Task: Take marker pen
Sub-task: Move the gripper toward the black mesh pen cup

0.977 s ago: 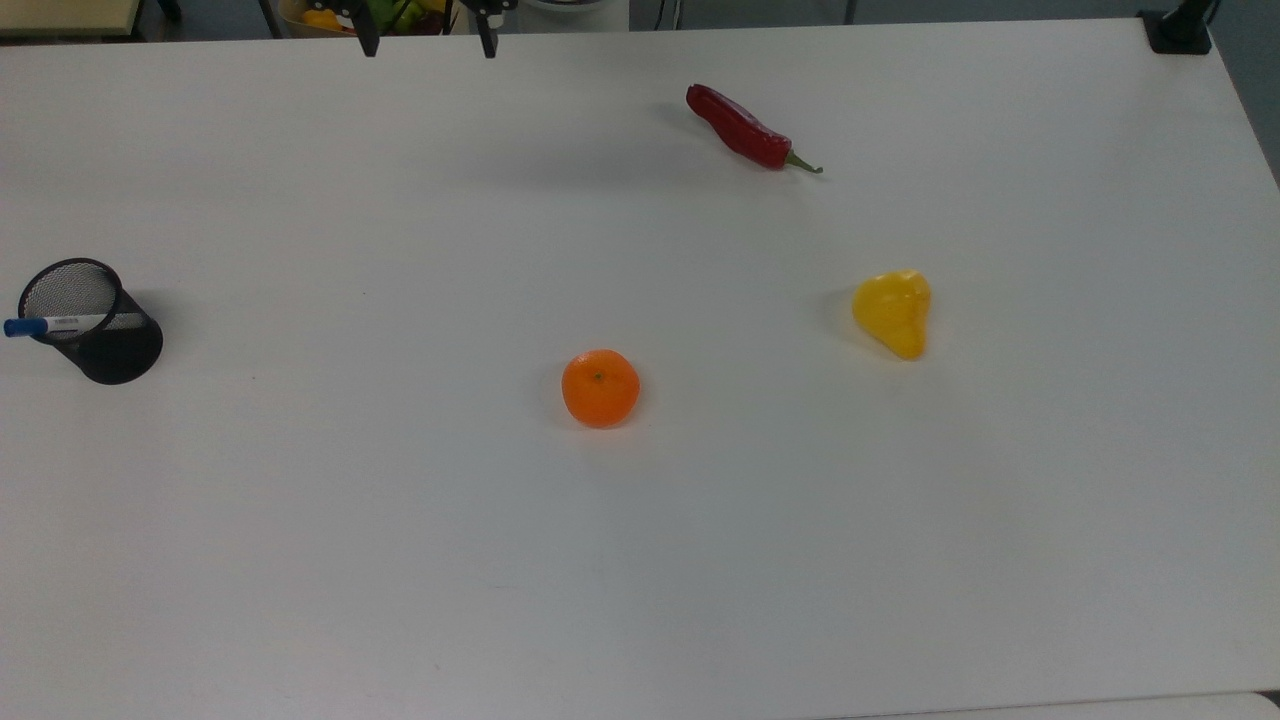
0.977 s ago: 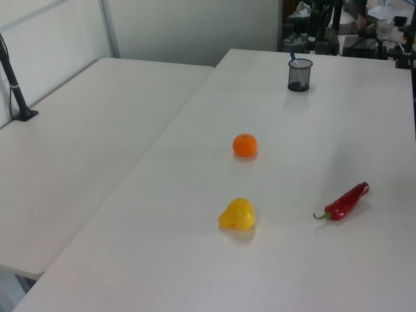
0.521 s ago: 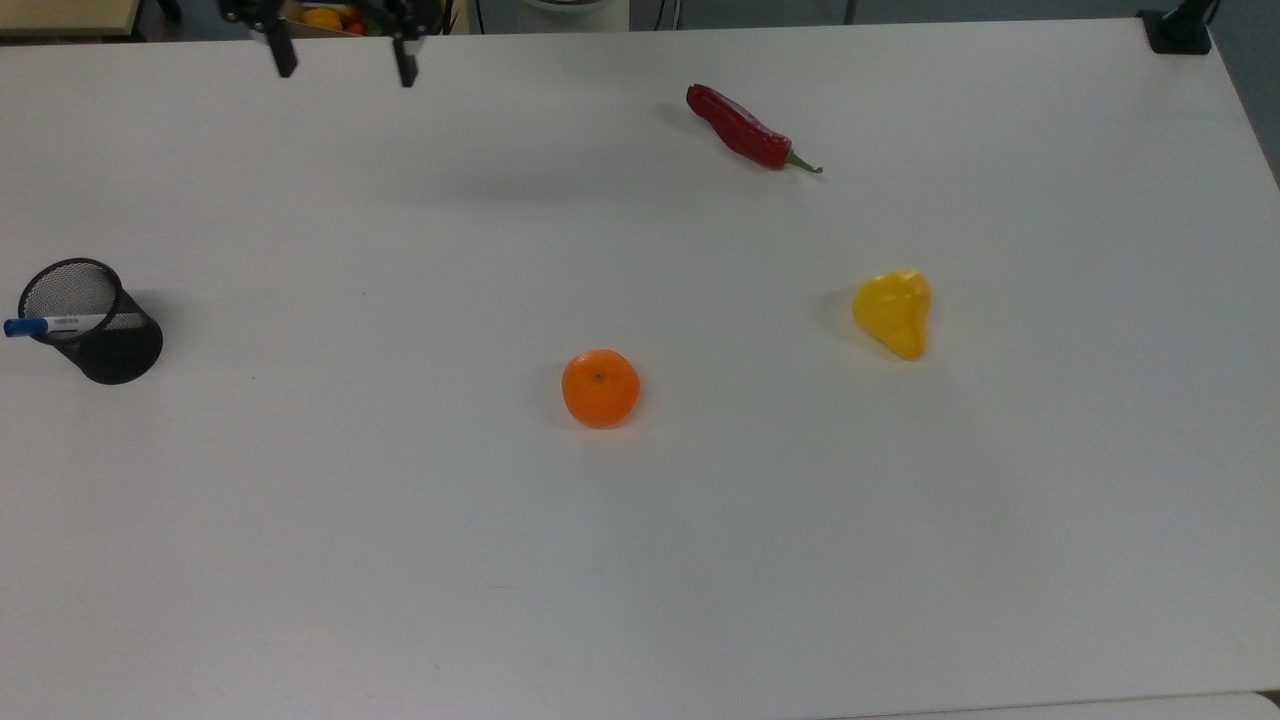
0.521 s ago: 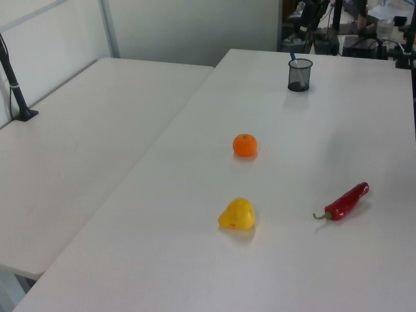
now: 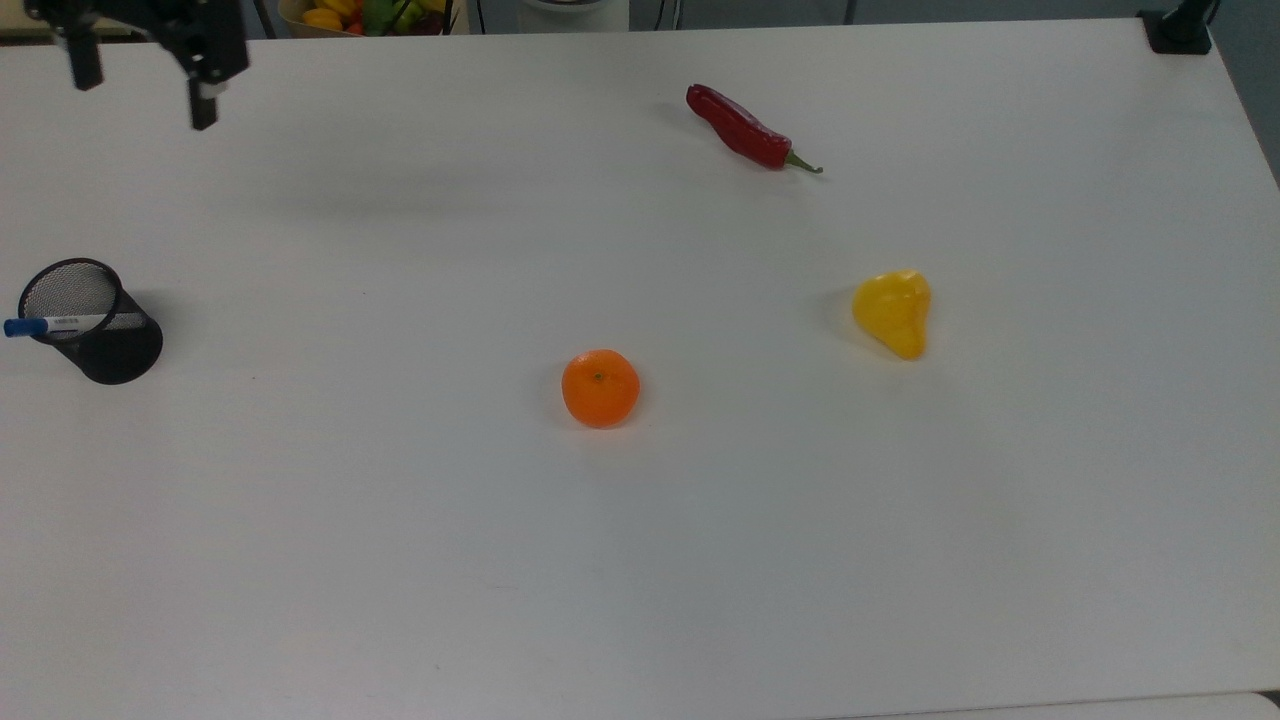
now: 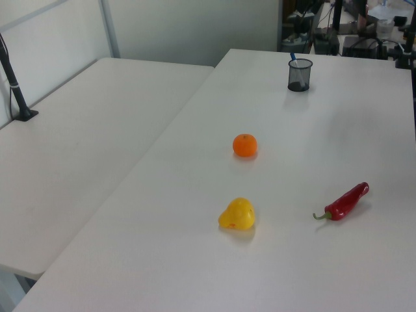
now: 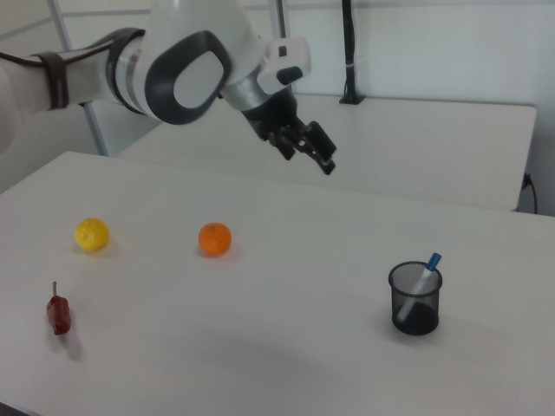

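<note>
White and broad, the table (image 5: 700, 560) carries a handful of small things spread well apart. At the top view's left edge stands a black wire-mesh pen cup (image 5: 92, 320), and the slim white-barrelled marker pen (image 5: 60, 324) with its blue cap leans inside it, cap end poking out over the rim. In the right view the pen cup (image 7: 415, 299) sits at the right view's right, the marker pen (image 7: 425, 272) tilted within it, blue cap uppermost. In the left view the pen cup (image 6: 299, 75) is at the far end of the table, with the blue cap of the marker pen (image 6: 293, 58) just above its rim.

A round orange mandarin (image 5: 600, 388) lies near the table's middle, a yellow pear-shaped fruit (image 5: 893, 312) toward the top view's right, and a long red chilli pepper (image 5: 745, 130) with a green stem near the far edge.

The black two-finger gripper (image 5: 141, 88) hangs in the air at the top view's upper left, well apart from the pen cup, its fingers spread wide and holding nothing. In the right view the gripper (image 7: 314, 149) points down toward the right view's right, above the table, on a white and grey arm (image 7: 182, 74).
</note>
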{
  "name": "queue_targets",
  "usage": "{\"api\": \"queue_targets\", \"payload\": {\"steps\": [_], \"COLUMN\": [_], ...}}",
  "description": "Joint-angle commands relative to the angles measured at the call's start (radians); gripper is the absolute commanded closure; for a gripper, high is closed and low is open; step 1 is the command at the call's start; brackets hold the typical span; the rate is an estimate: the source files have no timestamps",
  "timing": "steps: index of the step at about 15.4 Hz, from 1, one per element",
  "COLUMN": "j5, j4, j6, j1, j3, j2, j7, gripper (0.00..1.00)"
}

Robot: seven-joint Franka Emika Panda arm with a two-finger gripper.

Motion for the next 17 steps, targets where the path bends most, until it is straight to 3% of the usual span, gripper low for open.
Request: {"api": "queue_targets", "payload": {"steps": [1, 4, 8, 17], "j5": [-0.029, -0.026, -0.021, -0.017], "j4": [0.018, 0.02, 0.02, 0.015], "j6": [0.127, 0.279, 0.445, 0.663], "j1": [-0.031, -0.046, -0.069, -0.082], "j3": [-0.028, -0.069, -0.078, -0.124], "j2": [0.065, 0.134, 0.228, 0.38], "j7": [0.073, 0.084, 0.085, 0.082], "gripper": [0.01, 0.09, 0.16, 0.24]}}
